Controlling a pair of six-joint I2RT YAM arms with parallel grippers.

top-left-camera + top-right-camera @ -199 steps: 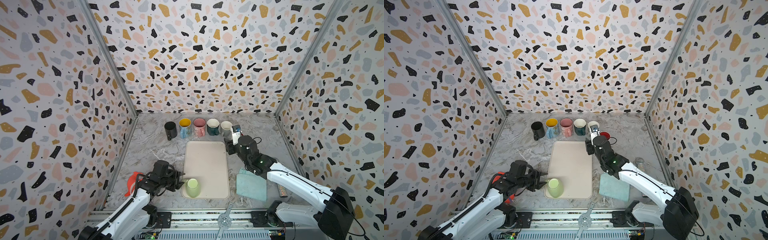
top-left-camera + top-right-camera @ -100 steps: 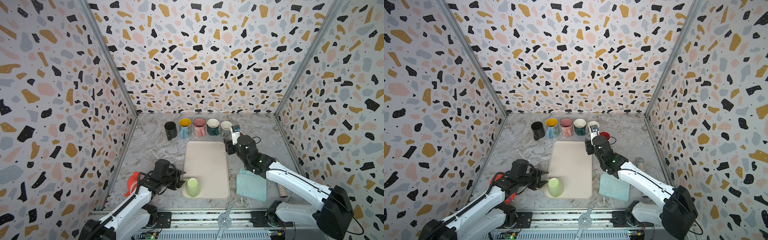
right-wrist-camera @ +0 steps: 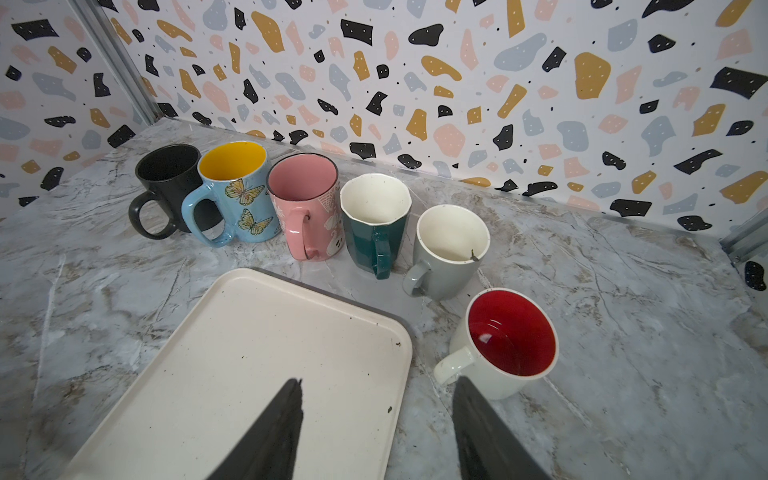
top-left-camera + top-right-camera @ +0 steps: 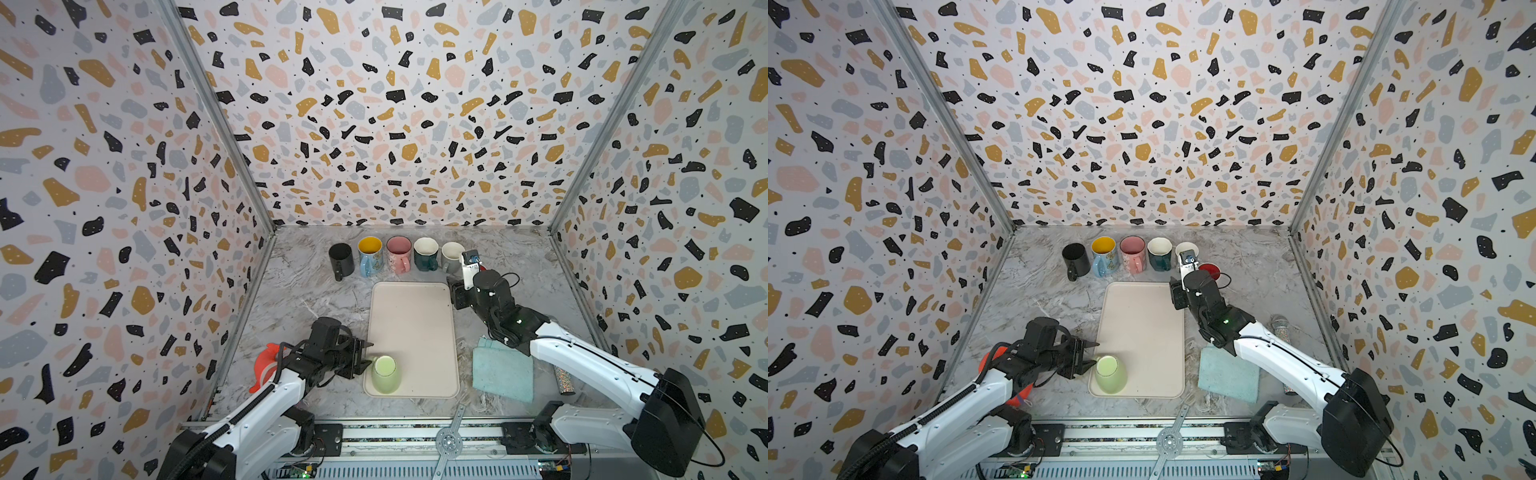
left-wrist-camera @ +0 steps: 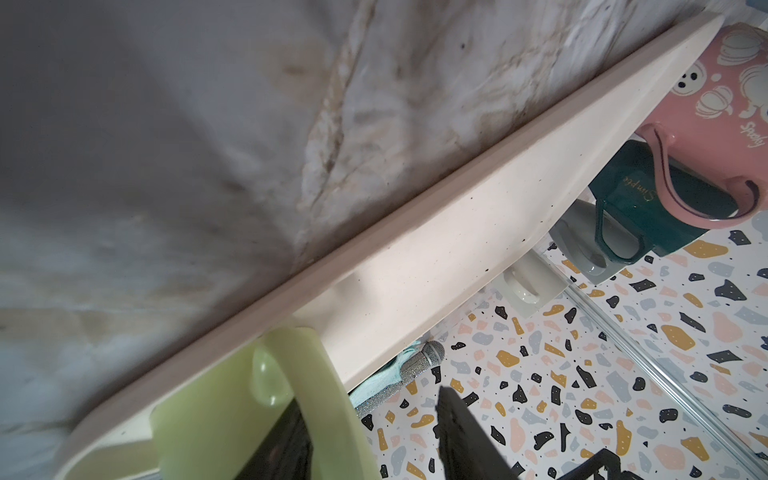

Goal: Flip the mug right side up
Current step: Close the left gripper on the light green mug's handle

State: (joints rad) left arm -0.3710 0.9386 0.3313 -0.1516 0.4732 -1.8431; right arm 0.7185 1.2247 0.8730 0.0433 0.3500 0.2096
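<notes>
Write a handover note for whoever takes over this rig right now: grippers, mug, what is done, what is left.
Left gripper: open, one finger on each side of the green mug handle, not closed.
Right gripper: open, empty, over the tray far right corner.
Green mug: base up on the tray's near left corner.
Done: approach. Left: grip, lift, flip, set upright.

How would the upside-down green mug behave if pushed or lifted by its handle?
The green mug looks rigid and glossy, probably slippery to grip. Inverted on its seemingly wider rim on the tray, it likely slides rather than tips.
</notes>
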